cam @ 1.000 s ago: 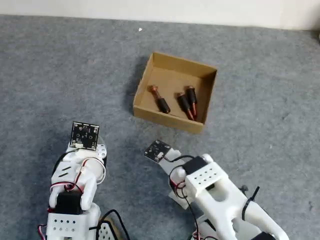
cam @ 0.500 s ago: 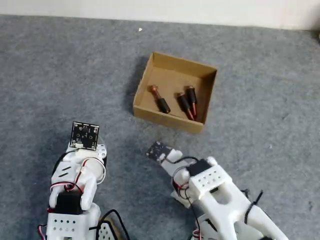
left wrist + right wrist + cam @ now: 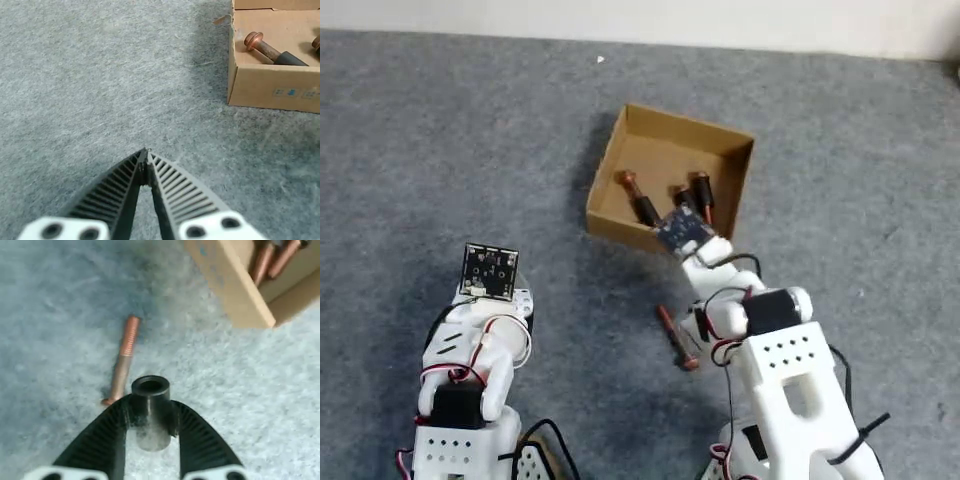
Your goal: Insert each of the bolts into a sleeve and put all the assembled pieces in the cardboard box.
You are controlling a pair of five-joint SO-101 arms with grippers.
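The right gripper [image 3: 150, 409] has swung forward to the cardboard box [image 3: 616, 228], uncovering a bare bolt [image 3: 676, 338] on the carpet [image 3: 470, 150]. The left gripper [image 3: 146, 156] is closed and empty. The right one clamps a black sleeve [image 3: 150, 389] just beside the bolt. The box holds seemingly three assembled pieces [image 3: 642, 205].

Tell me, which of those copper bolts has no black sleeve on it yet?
The bolt lying on the grey carpet, outside the cardboard box. Its copper shaft is bare, while the bolts inside the box sit in black sleeves.
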